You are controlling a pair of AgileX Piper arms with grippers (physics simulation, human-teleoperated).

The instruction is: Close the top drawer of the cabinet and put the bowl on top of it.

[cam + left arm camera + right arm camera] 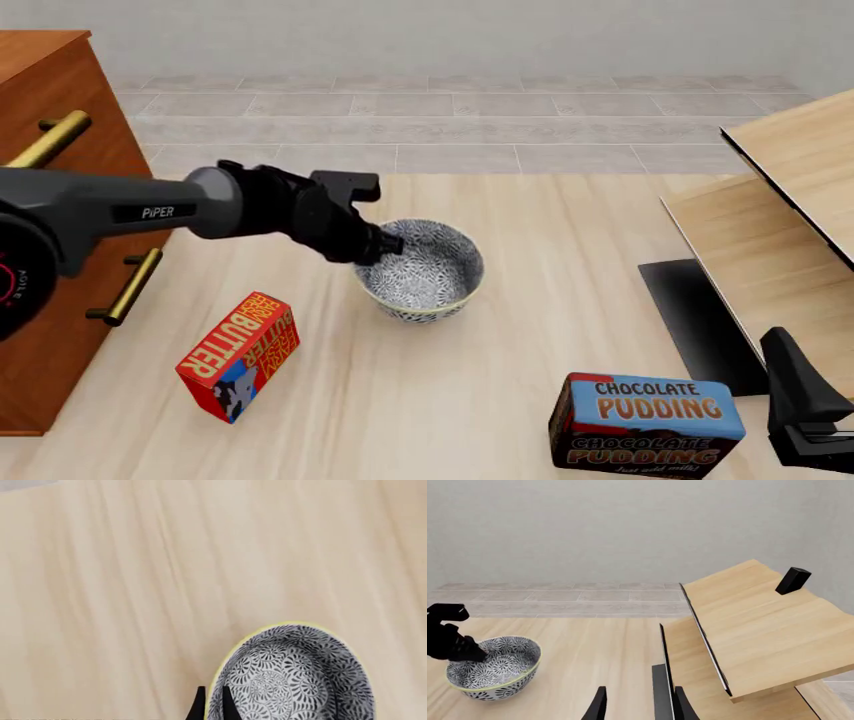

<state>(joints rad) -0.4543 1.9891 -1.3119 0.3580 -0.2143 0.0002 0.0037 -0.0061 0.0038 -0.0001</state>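
1. Our left hand (380,243) is closed narrowly over the rim of the blue-and-white floral bowl (422,270), one finger inside the wall and one outside, as the left wrist view shows; the fingers (228,706) straddle the pale yellow rim.
2. The bowl sits near the middle of the worktop (534,330), between the red butter box (238,355) toward the near left and the chocolate pudding box (649,424) at the near edge. We cannot tell whether it rests on the worktop or has just cleared it.
3. The cabinet (60,150) stands at the left edge, its top higher than the bowl. Its brass handles show, but we cannot judge from here whether the top drawer is fully shut.
4. We judge the step in hand to be carrying the bowl: lift straight up first, keep the rim level so the pinch does not slip, clear the cabinet's top edge, then set it down flat.
5. Our right hand (637,706) idles near the right edge, fingers moderately apart, holding nothing.
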